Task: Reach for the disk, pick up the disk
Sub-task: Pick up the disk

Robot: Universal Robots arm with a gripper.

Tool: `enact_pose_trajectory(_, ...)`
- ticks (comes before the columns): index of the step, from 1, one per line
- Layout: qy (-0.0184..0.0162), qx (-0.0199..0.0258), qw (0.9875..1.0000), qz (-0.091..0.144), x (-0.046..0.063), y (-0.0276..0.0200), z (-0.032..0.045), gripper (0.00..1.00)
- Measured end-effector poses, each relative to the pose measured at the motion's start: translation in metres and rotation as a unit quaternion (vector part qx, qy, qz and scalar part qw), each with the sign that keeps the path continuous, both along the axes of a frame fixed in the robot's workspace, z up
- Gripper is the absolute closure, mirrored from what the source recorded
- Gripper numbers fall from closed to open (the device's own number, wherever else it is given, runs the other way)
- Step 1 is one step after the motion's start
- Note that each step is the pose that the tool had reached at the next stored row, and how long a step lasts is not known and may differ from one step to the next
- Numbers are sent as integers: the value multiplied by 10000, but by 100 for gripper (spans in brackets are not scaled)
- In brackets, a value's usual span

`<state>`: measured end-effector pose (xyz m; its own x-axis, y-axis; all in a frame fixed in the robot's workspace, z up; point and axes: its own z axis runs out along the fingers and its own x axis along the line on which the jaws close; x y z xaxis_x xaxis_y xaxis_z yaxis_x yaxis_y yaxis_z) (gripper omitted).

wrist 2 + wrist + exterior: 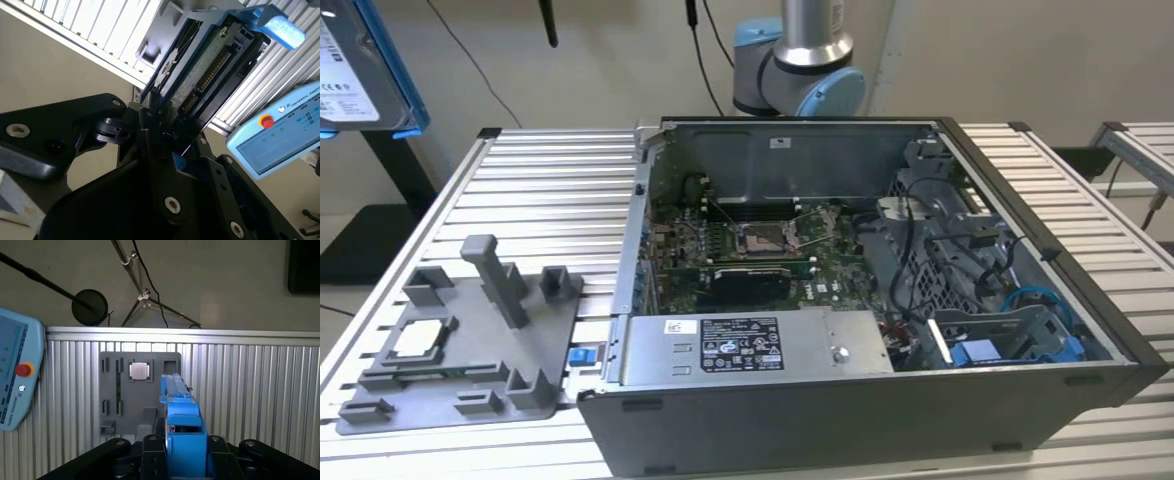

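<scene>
We saw the ribbed aluminium worktop [534,190], the open metal computer case [854,430], and the flat, rectangular, blue-framed disk [176,387] held above the worktop, its long axis pointing straight out from the black hand [184,440] pinching its end.

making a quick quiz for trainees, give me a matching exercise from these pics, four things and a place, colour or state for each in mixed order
1 disk
2 processor chip
3 computer case
4 pendant button

a red
b open, on the table
c on the grey fixture
d held in the gripper

Pairs: 1-d, 2-c, 3-b, 4-a
</scene>
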<state>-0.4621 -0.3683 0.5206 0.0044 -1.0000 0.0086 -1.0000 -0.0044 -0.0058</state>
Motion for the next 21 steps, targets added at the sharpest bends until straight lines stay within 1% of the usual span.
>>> enact_pose_trajectory(3,-1,0,10000,1,5,0,-1,100)
enact_pose_trajectory(7,0,0,10000,0,51,0,0,100)
enact_pose_trajectory(13,0,0,10000,0,160,0,0,100)
enact_pose_trajectory(21,0,0,10000,0,337,0,0,100)
